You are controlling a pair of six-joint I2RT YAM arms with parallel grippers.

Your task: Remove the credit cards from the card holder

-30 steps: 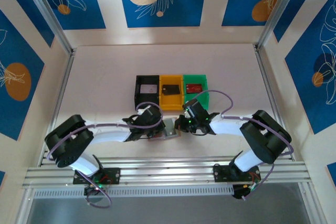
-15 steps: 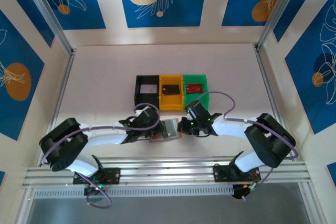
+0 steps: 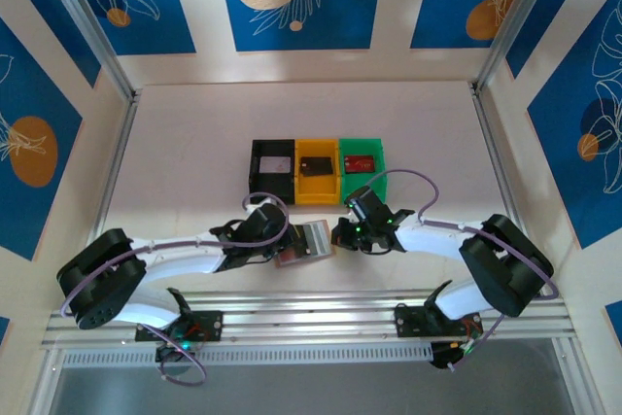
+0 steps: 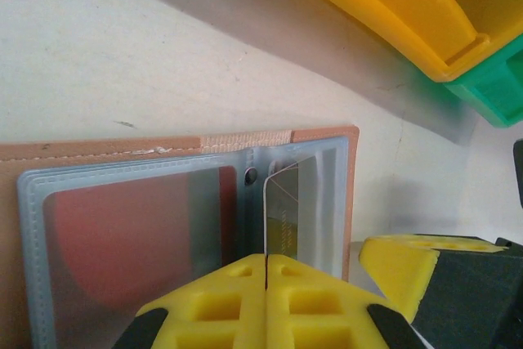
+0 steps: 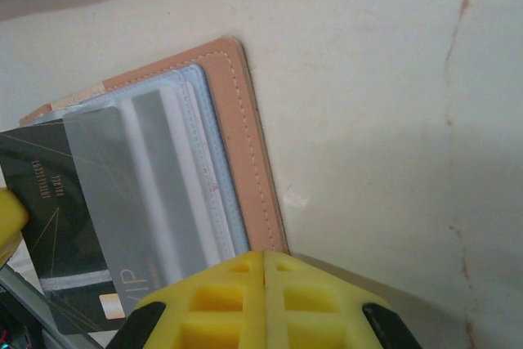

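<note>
While L claw (image 4: 267, 263) is clamped shut on the dark card (image 4: 282, 210), partly out of the card holder (image 4: 122, 149) lying open near the bins (image 3: 317, 170), I'd pull straight along the pocket, w/ R claw (image 5: 264, 263), also shut, pressing the holder's edge.

The card holder (image 5: 255, 177) has a matt, tan, leather-like skin with fine stitching. Inside it, the pocket panels (image 4: 131, 234) are frosted clear plastic with a soft sheen. Sticking out of them, a dark card (image 5: 45, 202) is smooth plastic with thin gold print, and looks grey where the pocket covers it. Under the holder, the table (image 5: 368, 79) is matt cream, faintly scuffed. Beyond the holder, the yellow bin (image 4: 392, 6) is smooth moulded plastic.
</note>
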